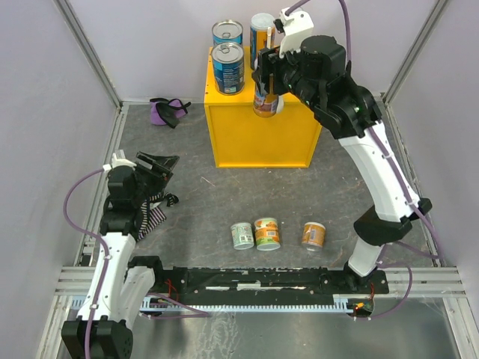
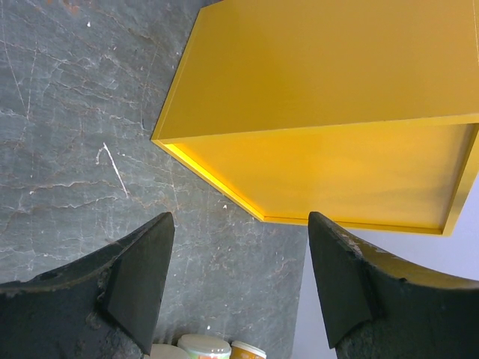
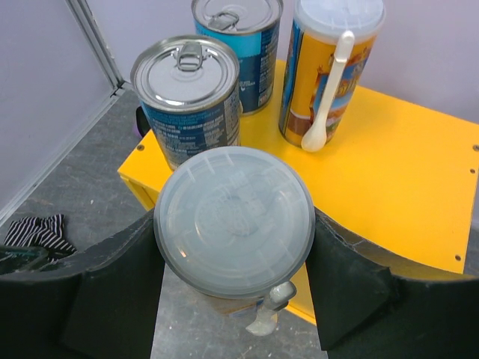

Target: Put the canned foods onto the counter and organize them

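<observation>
— What is found at the left?

— The left gripper (image 1: 157,164) is held low over the striped cloth (image 1: 152,218). Its jaws are parted, nothing is held between them, and it is well apart from the counter (image 1: 258,138).

— Which cans are not yet placed?

— Three short cans are seen upright on the mottled grey floor near the arm bases. The pale-green can (image 1: 242,235) is touched by a short orange can (image 1: 267,233), and a second orange can (image 1: 313,235) is set further right.

— And the counter?

— It is a smooth yellow box with a flat top. Along its left edge stand a near blue can (image 3: 191,97) and a far blue can (image 3: 238,30), both with silver pull-tab tops. Behind, a tall orange can (image 3: 329,67) is fitted with a white plastic spoon.

— Where is the carried can?

— The right gripper (image 3: 233,224) is closed on the held can (image 3: 233,213), a tall one capped by a translucent ribbed lid. Its long axis is upright, and it is at the counter's near edge, just to the right of the near blue can. Whether its base is rested cannot be told. Bare yellow top is left to its right, and a short shift back onto the counter is judged necessary. The right arm is nearer.
</observation>
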Action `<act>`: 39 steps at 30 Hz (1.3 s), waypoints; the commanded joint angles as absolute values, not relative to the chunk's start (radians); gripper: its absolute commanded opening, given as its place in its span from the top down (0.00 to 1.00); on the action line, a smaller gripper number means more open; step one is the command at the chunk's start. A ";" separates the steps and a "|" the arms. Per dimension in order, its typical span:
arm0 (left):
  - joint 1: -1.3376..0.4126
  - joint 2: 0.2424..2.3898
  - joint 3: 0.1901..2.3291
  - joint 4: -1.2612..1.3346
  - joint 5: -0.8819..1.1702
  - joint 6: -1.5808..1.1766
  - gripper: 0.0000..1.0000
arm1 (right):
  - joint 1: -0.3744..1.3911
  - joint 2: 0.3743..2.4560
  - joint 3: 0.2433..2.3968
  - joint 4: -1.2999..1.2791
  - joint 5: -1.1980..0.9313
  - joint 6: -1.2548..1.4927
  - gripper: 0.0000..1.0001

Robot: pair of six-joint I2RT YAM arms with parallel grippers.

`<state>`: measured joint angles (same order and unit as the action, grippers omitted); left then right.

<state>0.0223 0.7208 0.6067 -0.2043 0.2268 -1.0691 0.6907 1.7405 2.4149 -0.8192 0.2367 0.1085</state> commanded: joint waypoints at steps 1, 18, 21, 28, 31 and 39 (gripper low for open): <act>0.025 0.704 0.591 -0.130 0.216 -1.057 0.22 | 0.665 1.773 2.562 -0.605 0.212 0.068 0.99; 0.025 0.787 0.581 -0.034 0.234 -1.025 0.22 | 0.578 1.909 2.641 -0.519 0.125 0.092 0.99; 0.025 0.799 0.573 -0.022 0.230 -1.028 0.22 | 0.573 1.938 2.665 -0.520 0.117 0.095 0.99; 0.025 0.830 0.591 -0.011 0.224 -1.020 0.22 | 0.566 1.983 2.679 -0.499 0.105 0.094 0.99; 0.025 0.842 0.603 -0.012 0.224 -1.013 0.22 | 0.565 1.997 2.678 -0.490 0.113 0.072 0.99; 0.025 0.871 0.620 -0.013 0.222 -0.999 0.22 | 0.544 2.022 2.678 -0.492 0.123 0.013 0.99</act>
<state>0.0223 0.8631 0.5812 -0.0711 0.2195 -1.0515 0.5613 2.0342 2.6213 -0.6258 0.1200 0.0582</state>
